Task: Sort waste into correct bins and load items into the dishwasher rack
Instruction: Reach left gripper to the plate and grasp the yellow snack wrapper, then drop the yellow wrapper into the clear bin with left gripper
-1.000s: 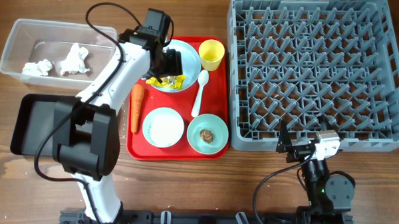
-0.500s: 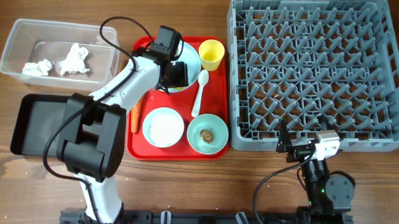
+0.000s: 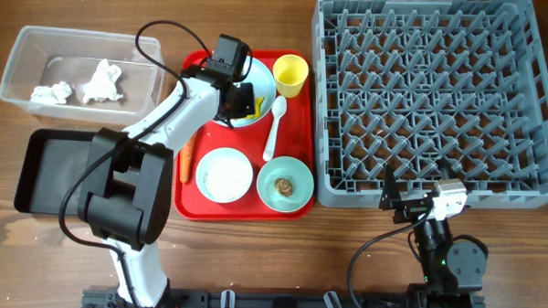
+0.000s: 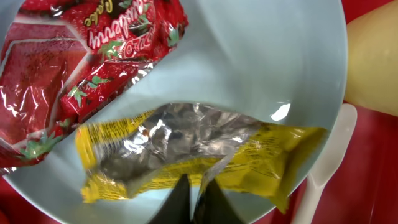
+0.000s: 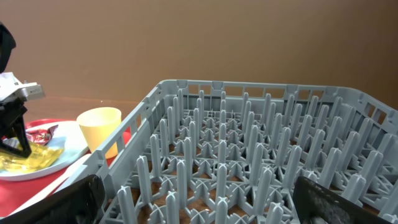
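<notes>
My left gripper [image 4: 196,200] is shut on the near edge of a crinkled yellow wrapper [image 4: 186,146]. The wrapper lies on the pale-blue plate [image 4: 267,56] beside a red wrapper [image 4: 81,62]. In the overhead view that gripper [image 3: 244,105] sits over the plate [image 3: 263,79] on the red tray. The yellow cup [image 3: 290,74], white spoon [image 3: 275,127], carrot [image 3: 188,160], pale-blue bowl [image 3: 225,175] and mint-green bowl [image 3: 285,184] share the tray. My right gripper [image 5: 199,202] stands open at the near edge of the grey dishwasher rack [image 3: 436,96].
The clear tub [image 3: 16,81] at the far left holds white tissue [image 3: 101,81]. The black tray [image 3: 59,169] lies in front of it. The red serving tray [image 3: 299,127] lies between these bins and the rack.
My left gripper has shifted right over the plate, come down and shut on the yellow wrapper. The right arm has not moved.
</notes>
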You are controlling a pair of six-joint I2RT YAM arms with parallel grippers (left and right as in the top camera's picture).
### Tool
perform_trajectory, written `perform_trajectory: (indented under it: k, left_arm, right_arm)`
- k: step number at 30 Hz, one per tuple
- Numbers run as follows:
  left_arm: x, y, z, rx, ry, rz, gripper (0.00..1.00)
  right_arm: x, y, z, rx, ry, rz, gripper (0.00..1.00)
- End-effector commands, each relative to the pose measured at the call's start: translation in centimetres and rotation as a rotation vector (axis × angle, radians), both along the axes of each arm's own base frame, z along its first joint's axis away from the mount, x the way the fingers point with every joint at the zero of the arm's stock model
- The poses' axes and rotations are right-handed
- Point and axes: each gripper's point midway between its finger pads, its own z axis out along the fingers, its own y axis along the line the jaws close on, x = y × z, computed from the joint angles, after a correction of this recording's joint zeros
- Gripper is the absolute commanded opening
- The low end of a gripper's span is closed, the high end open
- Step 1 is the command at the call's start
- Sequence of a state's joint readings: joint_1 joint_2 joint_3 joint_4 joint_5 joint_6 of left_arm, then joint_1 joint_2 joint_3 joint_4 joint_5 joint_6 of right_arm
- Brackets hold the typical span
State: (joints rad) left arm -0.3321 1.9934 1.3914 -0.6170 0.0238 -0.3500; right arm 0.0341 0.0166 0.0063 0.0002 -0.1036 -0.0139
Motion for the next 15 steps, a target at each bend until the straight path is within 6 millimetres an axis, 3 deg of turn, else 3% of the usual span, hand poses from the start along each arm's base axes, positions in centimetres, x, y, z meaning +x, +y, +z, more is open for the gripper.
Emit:
perform_trajectory:
  k: [1,6,11,12,15]
  left_arm:
    - [-0.5,0.4,0.0,0.016,0.007,0.003,0.04]
    - [-0.3,0.4,4.2,-0.011,-0.072,0.004,0.04]
    - [-0.3,0.5,11.6,-0.067,-0.236,0.007,0.04]
    - [-0.4,0.8,13.9,-0.083,-0.289,0.014,0.04]
    - [-0.2,3.2,17.5,-0.062,-0.387,0.07,0.04]
  right_arm:
    - [0.0,0.0,0.1,-0.011,-0.007,0.0,1.0]
    - [0.0,0.0,0.1,-0.011,-0.007,0.0,1.0]
    - [0.0,0.0,0.1,-0.011,-0.007,0.0,1.0]
    - [0.0,0.0,0.1,-0.011,-0.007,0.0,1.0]
    - [0.0,0.0,0.1,-0.011,-0.007,0.0,1.0]
